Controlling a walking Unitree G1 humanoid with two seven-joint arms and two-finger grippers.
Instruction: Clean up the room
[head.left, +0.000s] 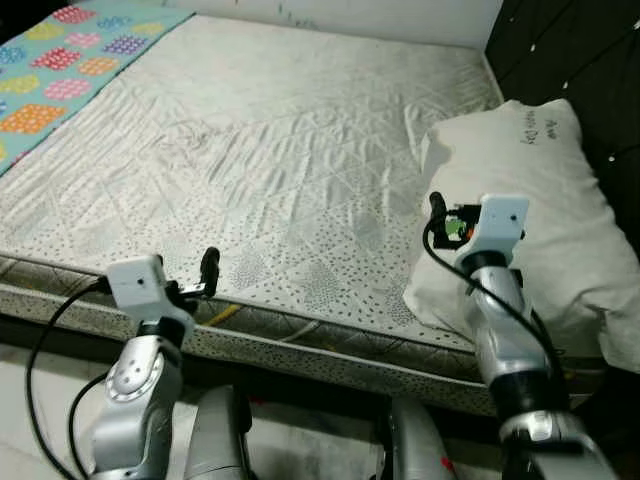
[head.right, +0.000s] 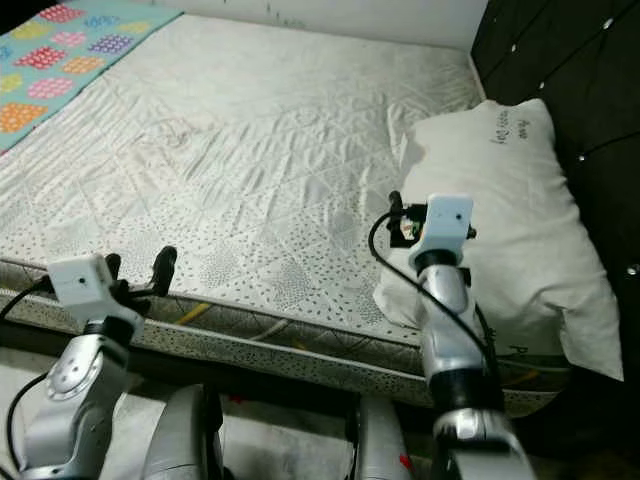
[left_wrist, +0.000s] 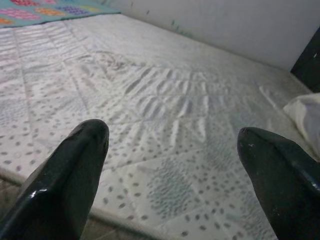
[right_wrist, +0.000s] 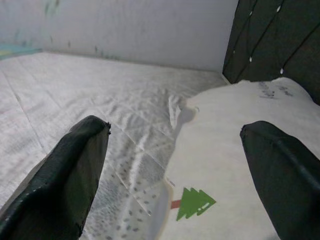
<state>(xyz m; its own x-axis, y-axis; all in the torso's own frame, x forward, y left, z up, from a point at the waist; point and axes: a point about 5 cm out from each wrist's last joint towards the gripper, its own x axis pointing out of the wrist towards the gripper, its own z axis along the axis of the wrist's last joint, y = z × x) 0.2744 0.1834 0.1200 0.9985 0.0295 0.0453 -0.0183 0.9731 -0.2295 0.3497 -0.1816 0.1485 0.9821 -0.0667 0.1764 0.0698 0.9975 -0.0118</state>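
Observation:
A white pillow (head.left: 540, 200) with small printed writing and a green tree mark (right_wrist: 195, 202) lies on the right side of the bed, against the dark headboard. My right gripper (right_wrist: 175, 135) is open, held just above the pillow's near left edge, with nothing between its fingers. My left gripper (left_wrist: 172, 145) is open too and hovers at the front edge of the white quilted mattress (head.left: 280, 150), pointing across the bare bed.
A colourful patterned blanket (head.left: 70, 60) covers the bed's far left corner. The dark tufted headboard (head.left: 580, 60) stands along the right, and a white wall (right_wrist: 135, 30) runs behind the bed. The mattress's front edge (head.left: 300, 335) is right before me.

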